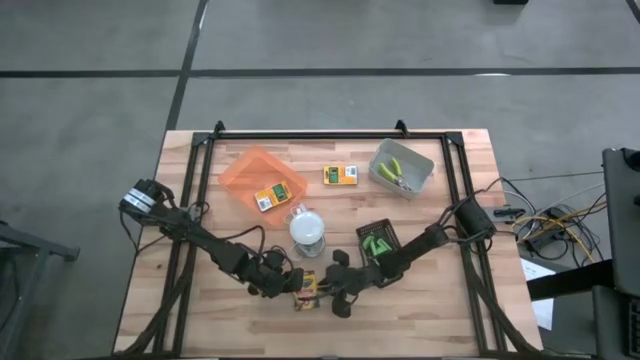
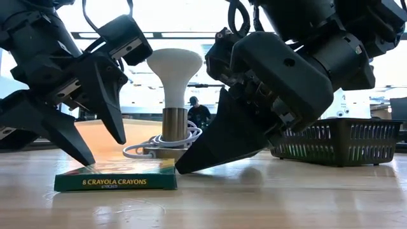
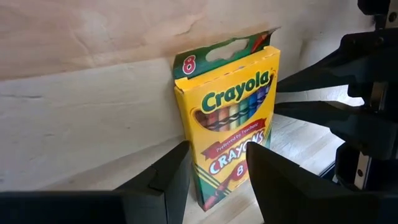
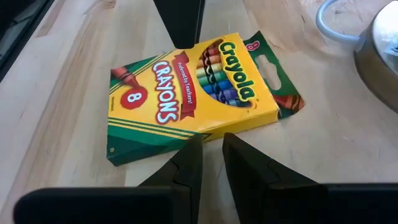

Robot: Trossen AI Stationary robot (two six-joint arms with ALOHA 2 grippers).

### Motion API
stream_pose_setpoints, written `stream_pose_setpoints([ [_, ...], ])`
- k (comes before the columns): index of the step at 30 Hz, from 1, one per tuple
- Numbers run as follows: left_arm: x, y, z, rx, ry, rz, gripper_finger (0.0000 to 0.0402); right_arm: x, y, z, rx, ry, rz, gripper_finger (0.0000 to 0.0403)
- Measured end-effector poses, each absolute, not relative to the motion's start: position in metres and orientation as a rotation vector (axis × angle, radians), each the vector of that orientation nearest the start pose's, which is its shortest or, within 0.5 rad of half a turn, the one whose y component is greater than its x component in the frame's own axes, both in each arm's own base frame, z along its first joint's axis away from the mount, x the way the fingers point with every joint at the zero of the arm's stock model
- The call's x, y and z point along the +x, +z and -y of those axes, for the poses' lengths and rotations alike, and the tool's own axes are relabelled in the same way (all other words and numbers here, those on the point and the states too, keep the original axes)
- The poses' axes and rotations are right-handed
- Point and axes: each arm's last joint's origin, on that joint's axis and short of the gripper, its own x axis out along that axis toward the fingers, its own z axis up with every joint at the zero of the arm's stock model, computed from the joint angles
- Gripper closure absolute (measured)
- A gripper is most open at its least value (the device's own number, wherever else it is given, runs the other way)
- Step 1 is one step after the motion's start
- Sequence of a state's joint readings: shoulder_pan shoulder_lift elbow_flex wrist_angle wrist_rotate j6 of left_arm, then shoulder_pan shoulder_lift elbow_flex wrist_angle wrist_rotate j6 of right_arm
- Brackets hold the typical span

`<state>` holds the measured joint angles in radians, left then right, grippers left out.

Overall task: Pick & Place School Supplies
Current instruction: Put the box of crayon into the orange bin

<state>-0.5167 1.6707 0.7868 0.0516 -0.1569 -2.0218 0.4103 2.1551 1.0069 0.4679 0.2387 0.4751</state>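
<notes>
A yellow-and-green crayon box point(image 1: 306, 290) lies flat on the table near its front edge, printed face up; it also shows in the low view point(image 2: 116, 181). My left gripper point(image 1: 287, 283) is open at the box's left, its fingers astride the box's "8" end point(image 3: 217, 180). My right gripper point(image 1: 333, 290) is at the box's right, its fingers nearly together point(image 4: 212, 140), pointing at a long edge of the box. A second crayon box point(image 1: 340, 176) lies on the bare table at the back. My left gripper slants down at the box from the table's left. One finger point(image 4: 181, 31) stands at the box's long edge point(image 4: 186, 53) and the other point(image 3: 273, 180) lies over its printed face. I cannot tell whether either touches it. My right gripper slants down from the table's right, its shut fingertips point(image 4: 194, 146) against the box's other long edge point(image 4: 211, 129). In the low view the tip point(image 2: 181, 168) meets the box's upper right corner point(image 2: 173, 170). The box lies flat on the table.
An orange tray point(image 1: 240, 172) holds a crayon box point(image 1: 268, 197). A grey tray point(image 1: 420, 165) holds yellow-green-handled tools point(image 1: 398, 172). A black tray point(image 1: 378, 228) holds green chunks. A white domed object point(image 1: 307, 230) with a cord stands just behind the grippers. A person point(image 2: 193, 105) shows far behind.
</notes>
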Motion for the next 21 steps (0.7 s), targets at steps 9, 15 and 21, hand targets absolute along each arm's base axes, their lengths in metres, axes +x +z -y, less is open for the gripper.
stream_pose_setpoints([
  [9,0.274,0.143,0.151,-1.607,0.553,-0.808,0.0241,0.365,0.072,-0.153,0.234,-0.019,-0.625,0.0335],
  [15,0.27,0.14,0.15,-1.59,0.582,-0.858,0.0241,0.364,0.081,-0.154,0.163,-0.043,-0.587,0.0335],
  [21,0.27,0.14,0.15,-1.584,0.578,-0.863,0.0241,0.365,0.082,-0.155,0.168,-0.039,-0.573,0.0335],
])
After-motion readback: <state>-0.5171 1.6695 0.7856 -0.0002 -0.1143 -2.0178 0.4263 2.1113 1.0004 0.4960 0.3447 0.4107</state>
